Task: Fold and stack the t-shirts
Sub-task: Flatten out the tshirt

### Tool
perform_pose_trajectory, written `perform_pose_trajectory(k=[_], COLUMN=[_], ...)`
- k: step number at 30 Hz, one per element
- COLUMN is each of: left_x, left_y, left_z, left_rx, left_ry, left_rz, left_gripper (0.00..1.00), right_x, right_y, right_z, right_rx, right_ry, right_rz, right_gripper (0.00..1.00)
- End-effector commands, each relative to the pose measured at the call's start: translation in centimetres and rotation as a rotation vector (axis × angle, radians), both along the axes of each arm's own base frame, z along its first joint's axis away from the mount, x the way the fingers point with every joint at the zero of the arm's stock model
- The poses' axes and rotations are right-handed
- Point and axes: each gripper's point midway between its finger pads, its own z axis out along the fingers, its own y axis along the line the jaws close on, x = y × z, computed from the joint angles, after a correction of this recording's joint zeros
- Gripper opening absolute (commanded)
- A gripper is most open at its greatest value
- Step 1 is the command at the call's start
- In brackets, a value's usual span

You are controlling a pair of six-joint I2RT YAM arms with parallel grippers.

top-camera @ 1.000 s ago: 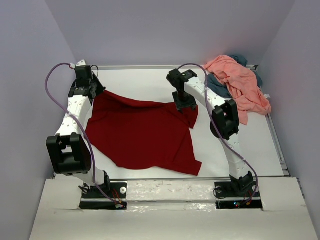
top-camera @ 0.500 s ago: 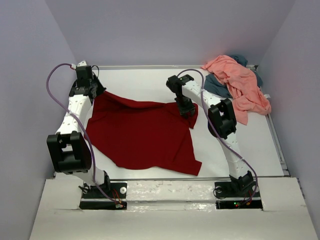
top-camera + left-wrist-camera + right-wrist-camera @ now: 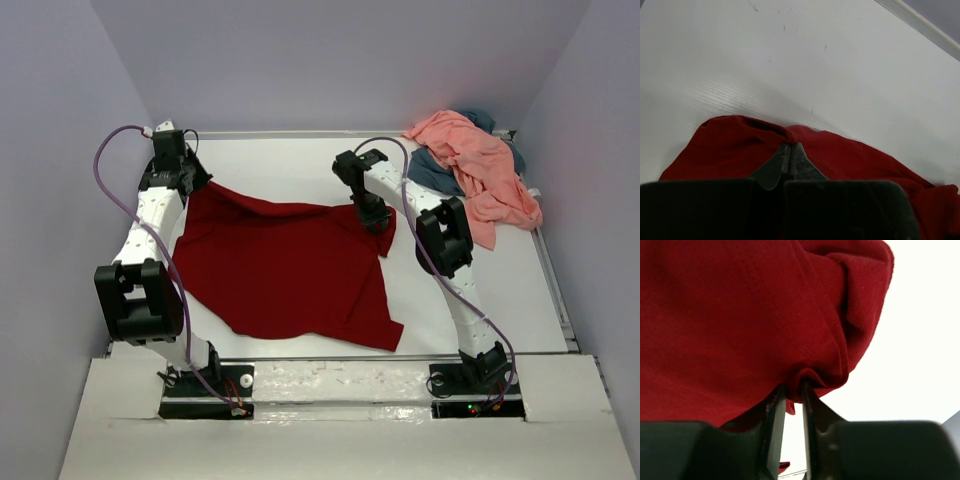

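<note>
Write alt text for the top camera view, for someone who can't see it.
A red shirt lies spread on a white table, the left gripper pinching its far left corner and the right gripper pinching its far right corner. A pink shirt and a blue-grey shirt sit heaped at the table's far right.

No text, label, brand, number or sign could be read in any of the views.
</note>
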Motion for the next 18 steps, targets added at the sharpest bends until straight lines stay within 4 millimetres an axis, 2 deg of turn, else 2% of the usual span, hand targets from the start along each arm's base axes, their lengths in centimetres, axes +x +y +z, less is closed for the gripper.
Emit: perform_pose_trajectory(k=[1,4,7,10,12,13,14,15,16,18], left_x=[0.9,1.0,1.1,1.2,1.3,1.3,1.4,1.5,1.7,1.8], left_y=[-0.1,0.0,0.0,0.0,0.0,0.0,0.0,0.0,0.0,-0.7], left_z=[2.6,2.5,2.6,2.5,2.6,2.7,2.8,2.9,3.3,3.8], left_rx=[0.013,0.014,0.013,0.013,0.012,0.012,0.009,0.009,0.007,-0.016], left_ry=[-0.063,-0.061,-0.061,-0.06,-0.062,-0.062,-0.062,-0.065,-0.07,-0.076], left_rz=[-0.015,-0.015,-0.014,-0.014,-0.013,-0.013,-0.011,-0.011,-0.013,-0.043], left_gripper=[0.0,0.0,0.0,0.0,0.0,0.0,0.0,0.0,0.0,0.0], right_x=[-1.1,-1.3,-1.1,-0.1,1.3,1.7,2.9,3.3,3.7,3.7], right_y=[-1.2,-1.6,-1.7,-1.9,-0.5,0.8,2.1,3.1,5.4,7.6], right_z=[1.7,1.7,2.2,3.8,5.6,6.2,7.6,8.3,9.0,10.3], right_rx=[-0.068,-0.089,-0.097,-0.078,0.01,0.087,0.167,0.224,0.345,0.464], right_ry=[0.023,0.029,0.014,-0.055,-0.145,-0.165,-0.233,-0.251,-0.257,-0.258], right_rz=[-0.003,-0.008,-0.013,-0.036,-0.039,-0.031,-0.014,-0.005,0.031,0.064], right_gripper=[0.2,0.0,0.0,0.0,0.0,0.0,0.0,0.0,0.0,0.0])
